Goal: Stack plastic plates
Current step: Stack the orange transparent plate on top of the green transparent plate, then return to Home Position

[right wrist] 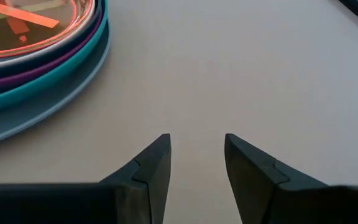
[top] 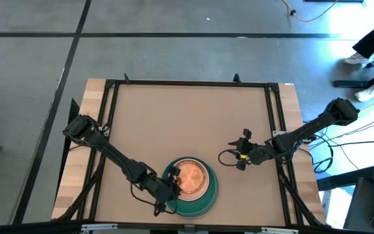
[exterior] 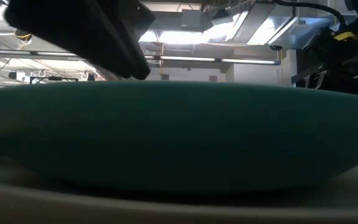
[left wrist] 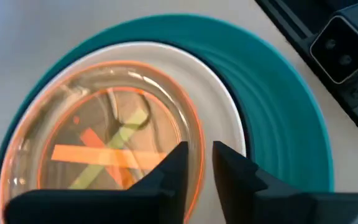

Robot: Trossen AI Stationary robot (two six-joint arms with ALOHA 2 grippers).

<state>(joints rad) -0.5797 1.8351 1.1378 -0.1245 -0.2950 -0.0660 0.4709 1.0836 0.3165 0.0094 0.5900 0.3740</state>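
The plates stand in one stack (top: 203, 203) near the table's near edge, its bottom plate on the table. A small translucent orange plate (left wrist: 104, 143) is on top, over a pale plate (left wrist: 219, 99) and a large teal plate (left wrist: 284, 124). The right wrist view also shows magenta (right wrist: 55, 70) and grey-blue (right wrist: 36, 118) rims. The teal plate (exterior: 179, 137) fills the low view. My left gripper (left wrist: 199, 165) is narrowly open over the stack's left side, one finger on either side of the orange rim. My right gripper (right wrist: 197, 155) hovers open to the stack's right. My left gripper comes at the stack from above and from the left, one finger (left wrist: 173, 168) inside the orange plate's rim (left wrist: 197, 146) and the other finger (left wrist: 232, 165) outside it, over the pale plate. A gap shows on both sides of the rim. Whether either finger touches it, I cannot tell.
A black frame (top: 187, 83) runs around the tan table top. Bare table lies on the far side of the stack and to its right (right wrist: 247, 74). A black camera block (left wrist: 344, 40) sits on the rail at the near edge, close to the stack.
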